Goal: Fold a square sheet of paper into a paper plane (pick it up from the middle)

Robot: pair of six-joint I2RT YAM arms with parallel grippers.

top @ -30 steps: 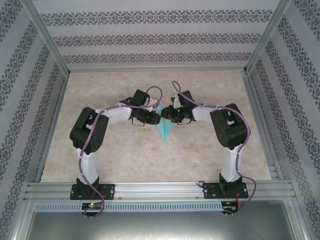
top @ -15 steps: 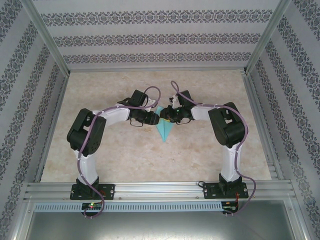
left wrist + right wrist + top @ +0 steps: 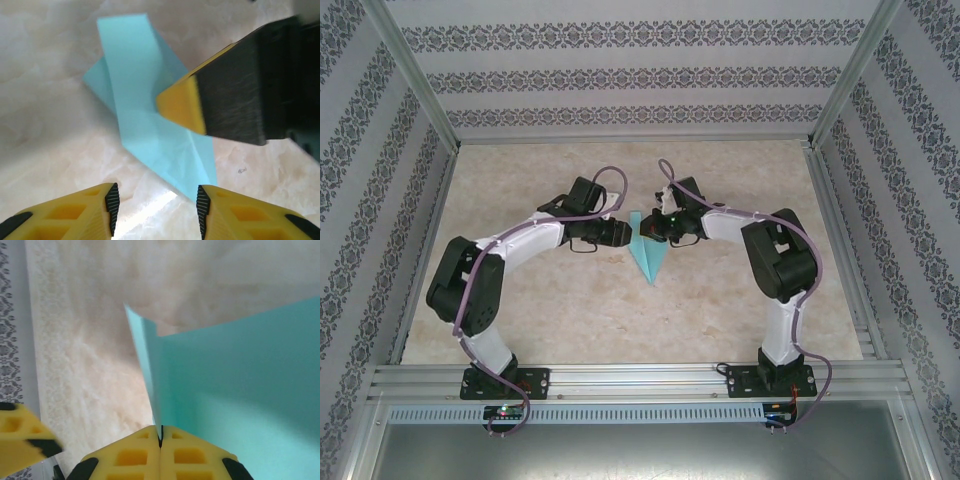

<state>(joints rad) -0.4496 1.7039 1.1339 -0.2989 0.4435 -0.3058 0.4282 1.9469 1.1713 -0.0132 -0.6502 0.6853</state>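
Top view: bright, even, diffuse light from overhead. Worktop (image 3: 570, 310) pale, near washed out. Faint soft shadows under both arms (image 3: 520, 245), a thin one beside the plane (image 3: 647, 255). Sharp throughout; rails (image 3: 640, 378) straight to the edges.

Left wrist view: plane reasonably sharp mid-frame. White glare patch on the worktop between the left pincer's fingers (image 3: 95, 210). Right pincer (image 3: 184, 102) close to the lens, edges smeared, its black side dull.

Right wrist view: plane pressed near the lens, soft, darker teal high up, paler glow low down. Worktop behind out of focus. Yellow finger in the lower-left corner blurred.
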